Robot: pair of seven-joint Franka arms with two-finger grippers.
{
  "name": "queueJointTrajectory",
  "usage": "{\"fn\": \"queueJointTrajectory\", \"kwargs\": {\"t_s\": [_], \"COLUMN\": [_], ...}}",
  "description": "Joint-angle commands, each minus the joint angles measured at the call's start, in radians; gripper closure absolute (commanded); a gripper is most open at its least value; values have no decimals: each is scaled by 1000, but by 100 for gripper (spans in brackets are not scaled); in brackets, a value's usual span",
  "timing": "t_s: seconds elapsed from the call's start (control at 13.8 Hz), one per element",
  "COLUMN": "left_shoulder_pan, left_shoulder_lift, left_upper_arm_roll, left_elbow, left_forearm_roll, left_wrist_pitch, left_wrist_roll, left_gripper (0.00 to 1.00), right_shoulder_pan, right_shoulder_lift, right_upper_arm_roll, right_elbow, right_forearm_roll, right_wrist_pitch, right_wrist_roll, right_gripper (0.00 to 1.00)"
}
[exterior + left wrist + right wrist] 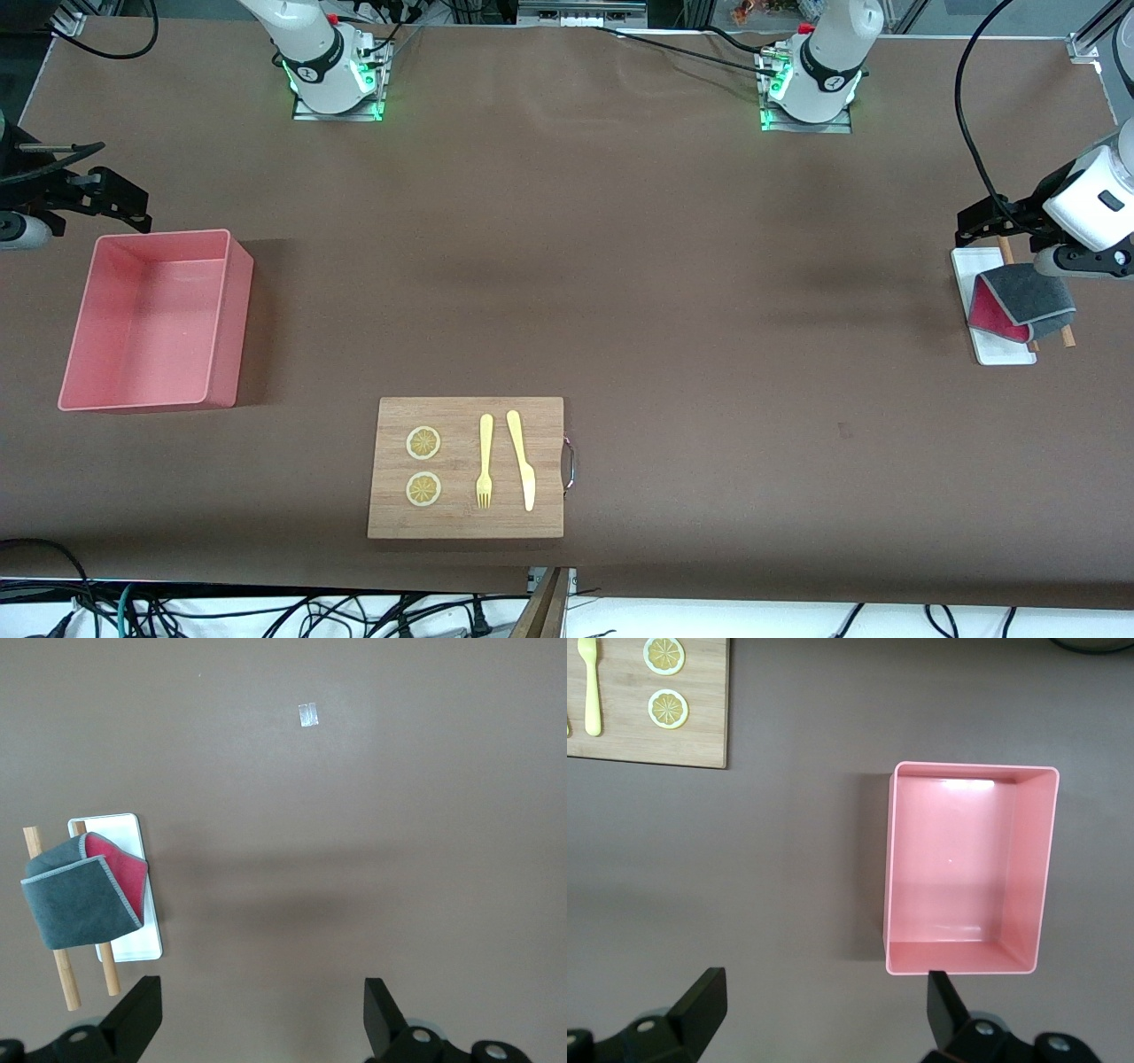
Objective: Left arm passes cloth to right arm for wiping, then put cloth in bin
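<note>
We judge that the task is at its very start, because nothing of it is done yet. The cloth (1021, 303) lies folded on two wooden sticks (66, 979) that rest across a small white tray (992, 347), at the left arm's end of the desk (620, 266). Its grey side is on top and the red side shows at the fold. No fingers touch it.

The left gripper (262, 1019) hangs in the air beside the tray, over the bare desk, and its fingers (137, 1014) are spread wide with nothing between them. The right gripper (824, 1014) waits over the desk just beside the bin (226, 310), at the right arm's end, and its fingers are spread wide and empty too.

The bin is empty. The cutting board (540, 416) lies nearer to the front camera, between the two ends, with two lemon slices (423, 443), a yellow fork (485, 461) and a yellow knife (521, 456) on it.

So all steps are left: we must take the cloth with the left arm, pass it to the right arm, wipe, and then drop the cloth into the bin. The cloth and the bin are well apart, so the handover will probably happen over the middle of the desk.
</note>
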Motion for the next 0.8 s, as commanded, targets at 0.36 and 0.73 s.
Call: {"fn": "queueJointTrajectory", "kwargs": {"t_s": [0.36,0.73], "left_shoulder_pan": [10,121], "left_shoulder_lift": [9,93], "left_upper_arm_roll": [-3,3], "left_elbow": [-1,4], "left_forearm_roll": [-11,1], "left_wrist_pitch": [5,20], "left_wrist_roll": [-4,141], "left_gripper": [0,0], "right_shoulder_pan": [2,4], "right_shoulder_lift": [0,8], "right_upper_arm_roll": [-1,1], "right_elbow": [11,17], "right_forearm_roll": [6,6], "right_wrist_pitch": [11,17], "right_wrist_roll": [-18,-38], "right_gripper": [0,0]}}
